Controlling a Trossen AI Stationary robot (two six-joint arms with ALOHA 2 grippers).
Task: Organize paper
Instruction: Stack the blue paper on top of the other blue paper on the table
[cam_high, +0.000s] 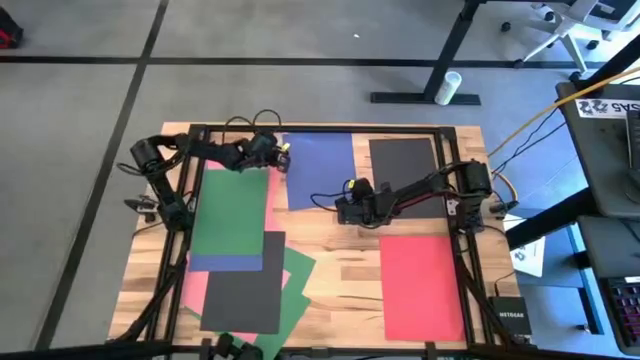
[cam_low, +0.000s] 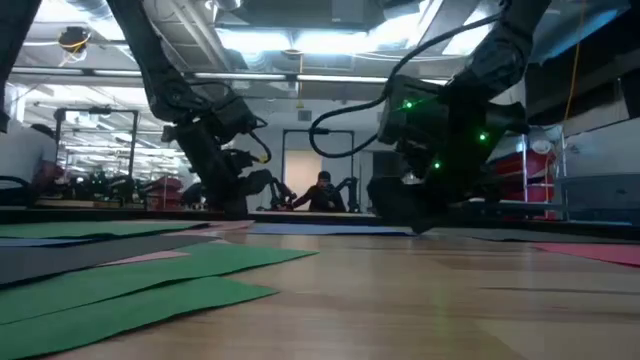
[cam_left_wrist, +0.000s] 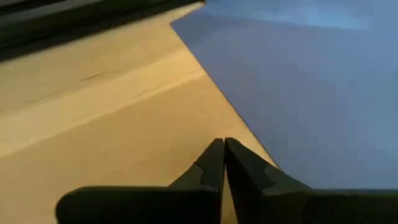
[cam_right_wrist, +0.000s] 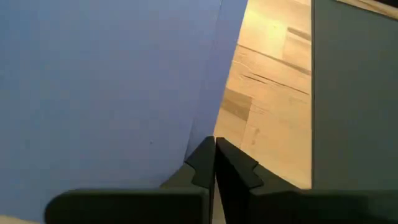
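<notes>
Wooden boards make up the desk (cam_high: 340, 275), which carries loose sheets of paper spread over most of its top. Nearest the front edge, on the left side, a black sheet (cam_high: 243, 282) lies over a green sheet (cam_high: 290, 290) and a pink sheet (cam_high: 192, 290), with a strip of blue showing just behind it. On the right front lies a red sheet (cam_high: 422, 285), alone and flat.

Farther back on the left, a large green sheet (cam_high: 232, 210) covers the pile. Past the middle, a blue sheet (cam_high: 320, 170) lies flat, and just beside it to the right is a second black sheet (cam_high: 403, 165), with a bare band of wood between them.

At the blue sheet's near right corner sits the right gripper (cam_high: 345, 208); its fingers (cam_right_wrist: 233, 168) are pressed together with their tips at the sheet's edge, and it is unclear whether they pinch the paper. At the far left corner of the same sheet, the left gripper (cam_high: 283, 152) has its fingers (cam_left_wrist: 249, 174) clenched too, tips low by the sheet's edge.

Beyond the desk, a person (cam_low: 322, 192) sits in the room behind.
</notes>
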